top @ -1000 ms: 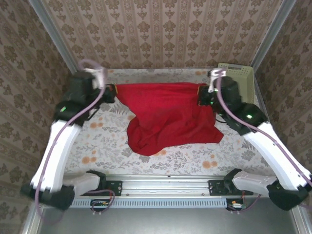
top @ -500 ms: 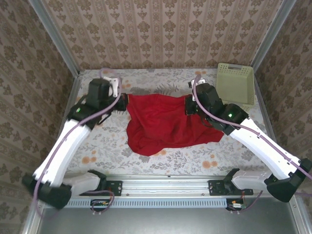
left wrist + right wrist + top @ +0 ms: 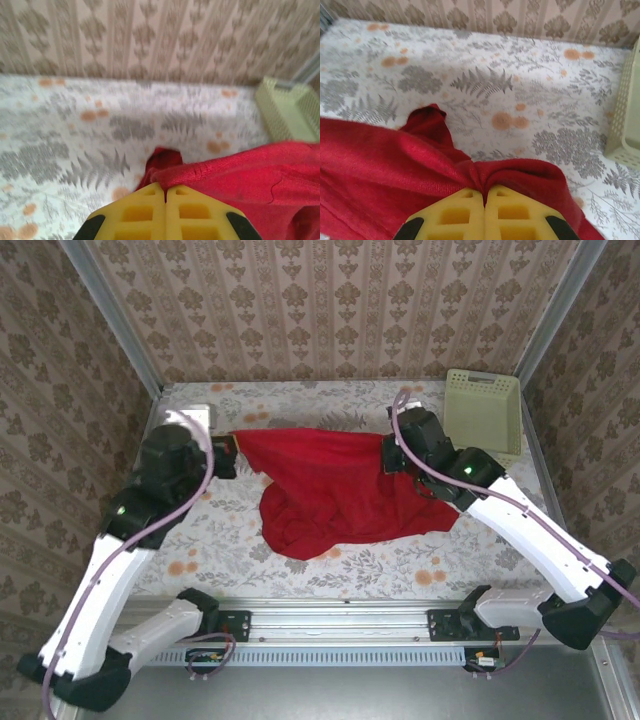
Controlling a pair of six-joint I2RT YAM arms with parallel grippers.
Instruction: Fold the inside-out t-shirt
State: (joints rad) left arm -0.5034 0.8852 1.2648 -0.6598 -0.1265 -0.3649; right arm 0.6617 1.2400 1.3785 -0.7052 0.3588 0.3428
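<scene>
one red t-shirt [image 3: 340, 490] is lying rumpled, its far edge stretching between the left gripper [image 3: 166, 189] and right gripper [image 3: 484, 192], both clamping its cloth; one pale basket [image 3: 484, 410] is sitting nearby.

Robot test cell dressed to look domestic. Patterned wallpaper panels [image 3: 330, 310] close three sides, framed by bare aluminium posts [image 3: 112, 315]. Floral cloth covers the bench [image 3: 230, 530]. Arm bases [image 3: 185, 612] bolt to a metal rail [image 3: 340, 625], cables [image 3: 207, 647] exposed.
</scene>
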